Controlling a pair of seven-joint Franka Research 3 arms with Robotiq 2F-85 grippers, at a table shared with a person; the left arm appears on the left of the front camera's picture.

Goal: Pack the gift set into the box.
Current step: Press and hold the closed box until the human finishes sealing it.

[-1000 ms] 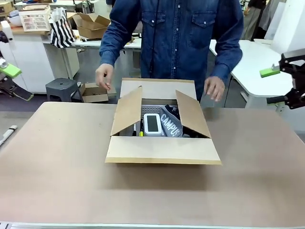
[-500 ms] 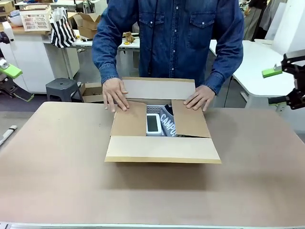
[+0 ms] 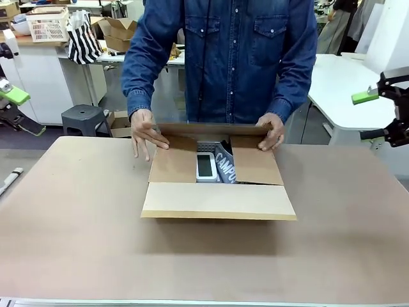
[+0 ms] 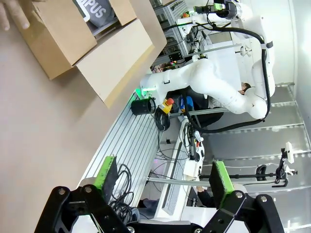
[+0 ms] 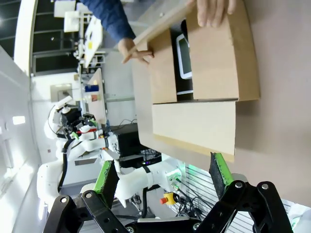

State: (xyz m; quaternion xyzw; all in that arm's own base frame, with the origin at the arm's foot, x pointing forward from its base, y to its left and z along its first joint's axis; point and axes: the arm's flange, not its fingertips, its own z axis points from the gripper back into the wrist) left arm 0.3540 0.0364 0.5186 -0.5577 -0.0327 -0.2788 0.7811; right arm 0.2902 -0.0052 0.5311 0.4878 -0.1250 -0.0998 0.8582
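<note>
Since half a second ago, the person's hands have come off the side flaps and moved to the far flap of the box (image 3: 217, 199), which has swung from leaning back toward the person to standing nearly on edge above the opening. You are looking at a brown corrugated carton sitting mid-table, its two side flaps lying folded inward and its near flap lying out flat toward you.

Between the side flaps a narrow gap is showing the gift set (image 3: 214, 165): the white screened gadget lying face up, and just beside it the grey pouch, with only part of its white lettering showing. The basket itself is barely showing at the back of the gap.

The person's hand on picture left (image 3: 144, 132) is resting at the far left corner, fingers extended and loosely spread, touching the flap's end. The hand on picture right (image 3: 272, 130) is curling over the flap's other end, fingers wrapped on its edge.

Your left gripper (image 4: 163, 177) and right gripper (image 5: 164, 174) are both hanging well apart from the carton, fingers set wide with nothing between the green pads.
</note>
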